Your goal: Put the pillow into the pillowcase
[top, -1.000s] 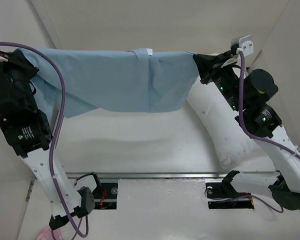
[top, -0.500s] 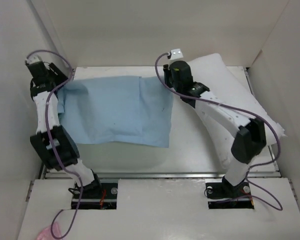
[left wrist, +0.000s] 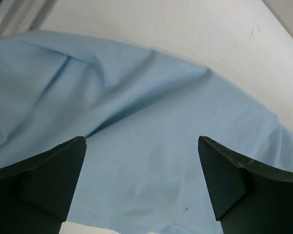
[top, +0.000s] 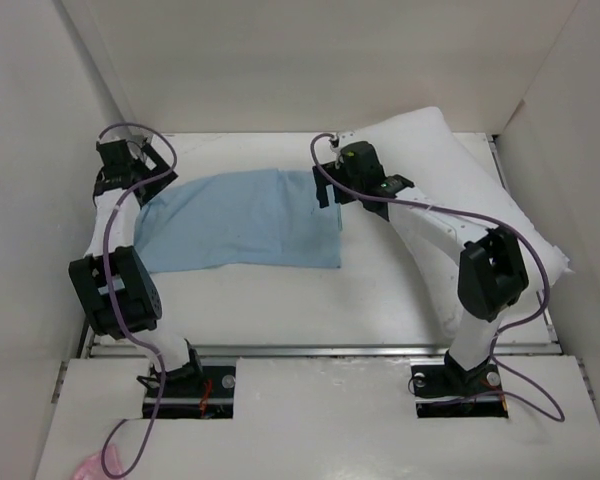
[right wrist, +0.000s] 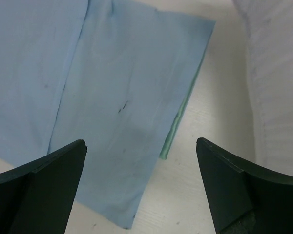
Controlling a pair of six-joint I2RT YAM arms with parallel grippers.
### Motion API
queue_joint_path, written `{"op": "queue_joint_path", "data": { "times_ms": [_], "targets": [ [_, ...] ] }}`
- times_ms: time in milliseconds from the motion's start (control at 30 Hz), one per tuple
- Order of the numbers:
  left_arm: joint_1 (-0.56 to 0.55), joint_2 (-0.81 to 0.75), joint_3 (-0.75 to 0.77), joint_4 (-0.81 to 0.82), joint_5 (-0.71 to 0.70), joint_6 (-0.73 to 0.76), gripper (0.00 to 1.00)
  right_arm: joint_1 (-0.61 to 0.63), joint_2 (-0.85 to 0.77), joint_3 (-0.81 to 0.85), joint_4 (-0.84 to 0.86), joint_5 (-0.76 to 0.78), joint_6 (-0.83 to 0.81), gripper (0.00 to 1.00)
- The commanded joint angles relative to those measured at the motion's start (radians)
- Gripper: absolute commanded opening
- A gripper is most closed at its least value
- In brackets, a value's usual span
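White table (top: 280, 300) carried the pillowcase (top: 240, 220), just dropped flat beneath the left tool (left wrist: 141, 144) and right tool (right wrist: 140, 144), both sprung apart, empty. The pillow (top: 430, 135) lay beside the right tool, still uncased.

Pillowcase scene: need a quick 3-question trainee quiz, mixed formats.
1. True or false: the pillow is inside the pillowcase.
2. Pick one. The left hand and right hand are:
A) both shut on the pillowcase
B) both open, holding nothing
C) one open, one gripping the pillow
3. Fill in: from the robot's side, the pillow lies to the ___ of the pillowcase.

Key:
1. False. The pillow lies outside, beside the flat pillowcase.
2. B
3. right
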Motion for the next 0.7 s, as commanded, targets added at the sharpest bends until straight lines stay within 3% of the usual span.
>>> {"op": "queue_joint_path", "data": {
  "times_ms": [0,67,233,433,667],
  "targets": [
    [-0.069,-0.042,-0.103,-0.015,-0.049,-0.038,1.0,0.026,-0.028,-0.054,-0.045,-0.123,0.069,1.0],
    [-0.127,-0.066,-0.17,-0.03,-0.138,-0.108,1.0,0.036,-0.028,-0.114,-0.065,-0.123,0.099,1.0],
    [-0.127,-0.124,-0.425,0.043,-0.117,-0.239,1.0,0.036,-0.028,-0.209,-0.087,-0.12,0.113,1.0],
    [-0.127,-0.143,-0.52,0.079,-0.138,-0.274,1.0,0.08,0.056,-0.209,-0.036,-0.077,0.154,1.0],
    [-0.127,-0.18,-0.553,0.079,-0.109,-0.274,1.0,0.09,0.171,-0.117,-0.033,0.002,0.237,0.85]
  ]
}}
